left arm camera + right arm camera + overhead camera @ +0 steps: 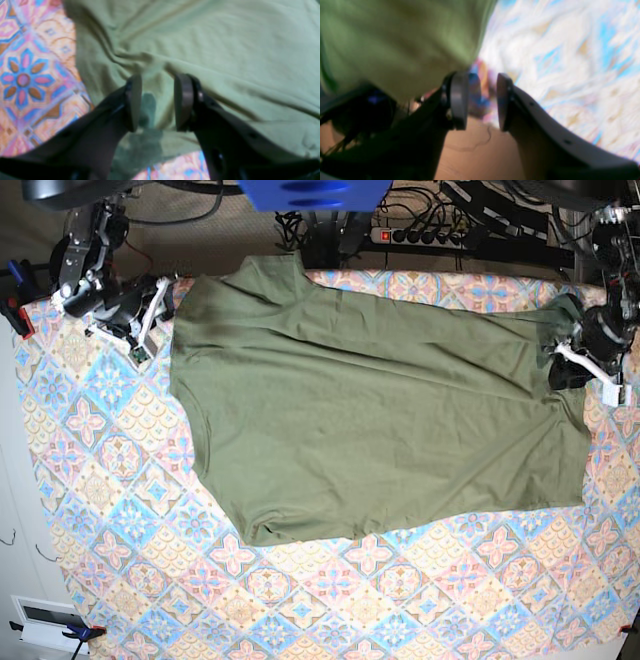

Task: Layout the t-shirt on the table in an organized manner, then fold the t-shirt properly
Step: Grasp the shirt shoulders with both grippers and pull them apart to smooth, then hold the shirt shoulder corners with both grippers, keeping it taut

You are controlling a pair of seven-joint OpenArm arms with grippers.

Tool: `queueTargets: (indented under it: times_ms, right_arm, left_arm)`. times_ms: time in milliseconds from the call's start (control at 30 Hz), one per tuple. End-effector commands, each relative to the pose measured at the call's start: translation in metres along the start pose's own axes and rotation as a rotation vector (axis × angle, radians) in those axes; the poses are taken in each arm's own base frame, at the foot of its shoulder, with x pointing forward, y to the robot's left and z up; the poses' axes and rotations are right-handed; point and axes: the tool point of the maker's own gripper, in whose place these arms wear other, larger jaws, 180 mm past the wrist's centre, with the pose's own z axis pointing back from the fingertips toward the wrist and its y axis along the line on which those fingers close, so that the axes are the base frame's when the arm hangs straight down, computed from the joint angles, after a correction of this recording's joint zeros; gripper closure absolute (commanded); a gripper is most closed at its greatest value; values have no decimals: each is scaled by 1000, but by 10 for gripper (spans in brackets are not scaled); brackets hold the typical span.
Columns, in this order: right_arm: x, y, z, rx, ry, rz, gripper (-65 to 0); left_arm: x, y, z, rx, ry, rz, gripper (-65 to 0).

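T-shirt (370,410) lies long axis across table (300,600), between both arms. Left gripper (157,102) parted over cloth; right gripper (482,100) parted, empty, beside its edge

t-shirt (370,420): 1 | table (130,510): 1 | end effectors: 2 — left end effector (570,370), right end effector (148,320)

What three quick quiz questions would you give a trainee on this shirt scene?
1. True or false: the t-shirt lies spread open on the table.
2. Pick one. The right claw is: A) shut on cloth; B) open with nothing between its jaws; C) out of view.
3. Fill in: in its wrist view, the open left claw is above the ____.

Key: 1 true; 2 B; 3 t-shirt.
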Motion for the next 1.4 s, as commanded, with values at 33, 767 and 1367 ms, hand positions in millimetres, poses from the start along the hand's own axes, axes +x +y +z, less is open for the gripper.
queueTargets:
  times_ms: [33,767,1367]
  right_arm:
    - [11,-2,7,-12,-45,19,-191]
    - [11,15,-23,124,-64,-111,-192]
    - [8,28,-28,186,-67,-133,-24]
  left_arm:
    - [11,10,14,26,-34,-7,-223]
    - [-25,16,25,37,55,21,-223]
    - [-73,36,51,88,235,-28,-228]
